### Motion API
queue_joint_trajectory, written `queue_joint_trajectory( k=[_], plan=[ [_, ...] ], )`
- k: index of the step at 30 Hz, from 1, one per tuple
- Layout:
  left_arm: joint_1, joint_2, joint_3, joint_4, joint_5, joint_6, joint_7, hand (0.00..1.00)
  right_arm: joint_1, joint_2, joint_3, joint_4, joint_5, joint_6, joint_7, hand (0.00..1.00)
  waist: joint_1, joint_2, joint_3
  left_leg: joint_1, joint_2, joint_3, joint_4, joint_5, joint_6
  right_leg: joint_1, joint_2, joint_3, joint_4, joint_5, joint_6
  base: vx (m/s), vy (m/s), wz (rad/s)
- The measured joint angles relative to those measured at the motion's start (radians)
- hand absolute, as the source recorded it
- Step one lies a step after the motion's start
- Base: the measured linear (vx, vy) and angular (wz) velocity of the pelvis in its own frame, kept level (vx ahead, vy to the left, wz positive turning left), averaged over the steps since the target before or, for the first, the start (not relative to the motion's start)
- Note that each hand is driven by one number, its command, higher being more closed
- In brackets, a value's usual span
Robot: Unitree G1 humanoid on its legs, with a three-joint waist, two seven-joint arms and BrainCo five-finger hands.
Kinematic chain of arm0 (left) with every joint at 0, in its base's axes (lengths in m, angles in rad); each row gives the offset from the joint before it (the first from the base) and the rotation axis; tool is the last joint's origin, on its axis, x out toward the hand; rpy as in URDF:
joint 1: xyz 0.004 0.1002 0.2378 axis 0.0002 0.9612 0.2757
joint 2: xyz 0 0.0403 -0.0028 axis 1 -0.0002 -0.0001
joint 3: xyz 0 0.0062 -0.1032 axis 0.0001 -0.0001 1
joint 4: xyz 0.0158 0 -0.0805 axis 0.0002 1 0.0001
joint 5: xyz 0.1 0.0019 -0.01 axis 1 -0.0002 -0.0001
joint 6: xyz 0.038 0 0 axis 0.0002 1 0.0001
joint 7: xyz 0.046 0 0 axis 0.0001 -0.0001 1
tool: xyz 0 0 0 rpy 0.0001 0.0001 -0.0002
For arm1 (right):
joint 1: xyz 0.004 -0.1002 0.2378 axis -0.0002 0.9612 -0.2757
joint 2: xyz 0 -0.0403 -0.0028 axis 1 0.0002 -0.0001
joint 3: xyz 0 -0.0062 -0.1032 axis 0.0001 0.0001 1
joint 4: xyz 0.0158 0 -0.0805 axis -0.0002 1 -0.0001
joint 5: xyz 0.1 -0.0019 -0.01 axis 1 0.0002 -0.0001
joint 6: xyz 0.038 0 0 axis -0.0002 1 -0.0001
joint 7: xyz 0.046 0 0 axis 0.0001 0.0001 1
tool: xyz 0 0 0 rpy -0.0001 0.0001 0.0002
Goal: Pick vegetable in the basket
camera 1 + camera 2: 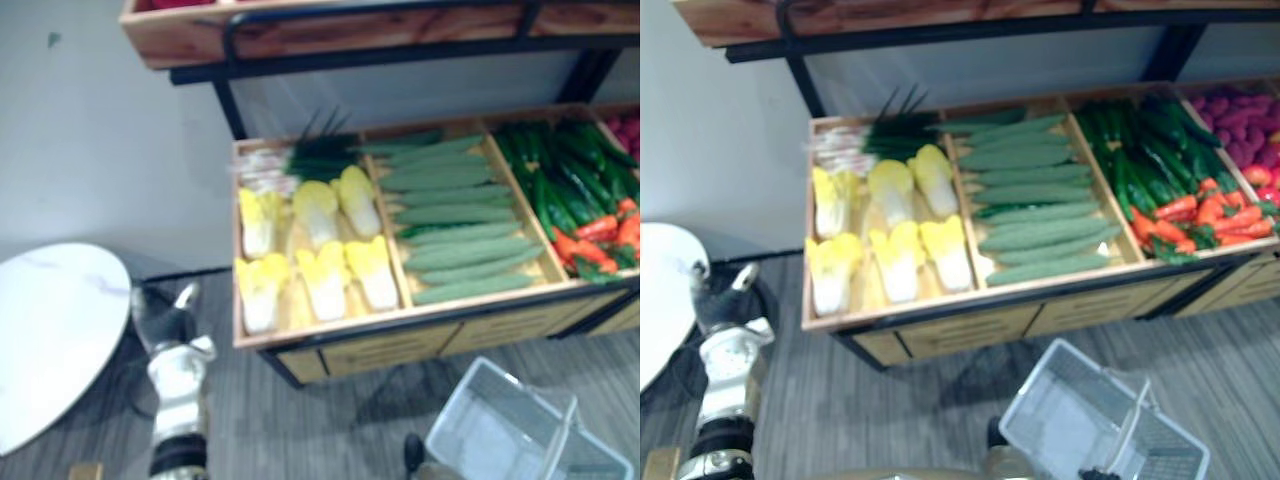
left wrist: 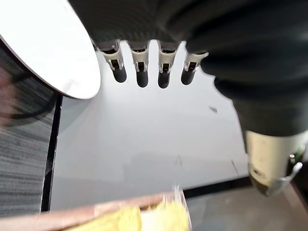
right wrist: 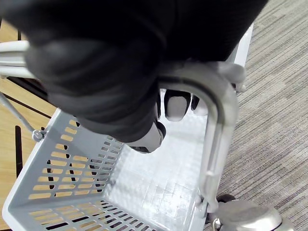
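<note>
A wooden display crate (image 1: 330, 330) holds yellow-white cabbages (image 1: 318, 250) on its left, long green gourds (image 1: 455, 220) in the middle, and green peppers (image 1: 565, 180) with red peppers (image 1: 605, 235) on its right. A pale grey plastic basket (image 1: 500, 430) hangs low at the right in front of the crate, with nothing in it (image 3: 159, 183). My right hand (image 3: 175, 103) is shut on the basket's handle (image 3: 216, 125). My left hand (image 1: 165, 318) hangs low, left of the crate; its fingers (image 2: 140, 72) are straight and hold nothing.
A round white table (image 1: 50, 330) stands at the left, close to my left arm. An upper wooden shelf on a black frame (image 1: 350, 40) overhangs the crate. Purple-red produce (image 1: 1240, 125) fills the far right compartment. Grey striped carpet (image 1: 330, 420) lies in front.
</note>
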State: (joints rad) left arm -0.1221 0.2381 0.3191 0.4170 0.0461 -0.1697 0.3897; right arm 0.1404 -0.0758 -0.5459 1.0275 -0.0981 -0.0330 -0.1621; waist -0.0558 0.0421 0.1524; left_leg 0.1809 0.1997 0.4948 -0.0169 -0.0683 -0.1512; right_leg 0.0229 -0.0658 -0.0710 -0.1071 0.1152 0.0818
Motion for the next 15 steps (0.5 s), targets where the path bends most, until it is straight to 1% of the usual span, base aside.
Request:
queue_joint_trajectory(
  k=[3, 5, 8, 11, 12, 15],
  plan=[
    [0.000, 0.000, -0.051, -0.035, 0.049, 0.006, -0.020, 0.00, 0.000, 0.000, 0.001, 0.000, 0.000, 0.000, 0.001, 1.00, -0.008, 0.004, 0.002, 0.001, -0.001, 0.013, 0.001, -0.005, 0.001, -0.004, 0.002, 0.009, 0.000, 0.002, 0.003, -0.04, -0.015, -0.10],
    [0.000, 0.000, -0.077, -0.048, 0.091, 0.008, -0.030, 0.00, -0.001, 0.000, 0.002, -0.011, 0.000, -0.001, 0.001, 1.00, -0.023, 0.011, 0.002, 0.004, -0.001, 0.022, 0.003, -0.010, 0.001, -0.008, 0.004, 0.021, 0.000, 0.005, 0.006, -0.07, -0.022, -0.15],
    [-0.001, 0.000, -0.114, -0.064, 0.136, 0.008, -0.046, 0.00, -0.001, -0.002, 0.002, -0.015, 0.000, -0.001, 0.002, 1.00, -0.025, 0.018, 0.004, 0.003, -0.001, 0.045, 0.005, -0.012, 0.000, -0.020, 0.006, 0.039, -0.001, 0.012, 0.006, -0.08, -0.031, -0.20],
    [-0.018, 0.000, -0.182, -0.069, 0.200, 0.021, -0.062, 0.00, 0.001, -0.003, 0.002, -0.030, 0.000, 0.004, 0.002, 1.00, -0.031, 0.026, 0.009, -0.003, 0.001, 0.046, 0.012, -0.013, -0.001, -0.027, 0.007, 0.042, -0.005, 0.012, 0.005, -0.08, -0.039, -0.07],
    [-0.025, 0.000, -0.194, -0.069, 0.206, 0.021, -0.063, 0.00, 0.001, -0.003, 0.002, -0.031, 0.000, 0.004, 0.002, 1.00, -0.035, 0.026, 0.010, -0.005, 0.001, 0.046, 0.012, -0.013, -0.001, -0.030, 0.007, 0.043, -0.005, 0.012, 0.005, -0.06, -0.035, -0.02],
    [-0.067, 0.000, -0.248, -0.069, 0.217, 0.027, -0.071, 0.00, -0.002, -0.004, 0.002, -0.041, 0.000, 0.003, 0.002, 1.00, -0.052, 0.037, 0.025, -0.016, 0.003, 0.046, 0.012, -0.013, -0.001, -0.041, 0.003, 0.042, -0.005, 0.012, 0.005, -0.04, -0.024, 0.01]
  ],
)
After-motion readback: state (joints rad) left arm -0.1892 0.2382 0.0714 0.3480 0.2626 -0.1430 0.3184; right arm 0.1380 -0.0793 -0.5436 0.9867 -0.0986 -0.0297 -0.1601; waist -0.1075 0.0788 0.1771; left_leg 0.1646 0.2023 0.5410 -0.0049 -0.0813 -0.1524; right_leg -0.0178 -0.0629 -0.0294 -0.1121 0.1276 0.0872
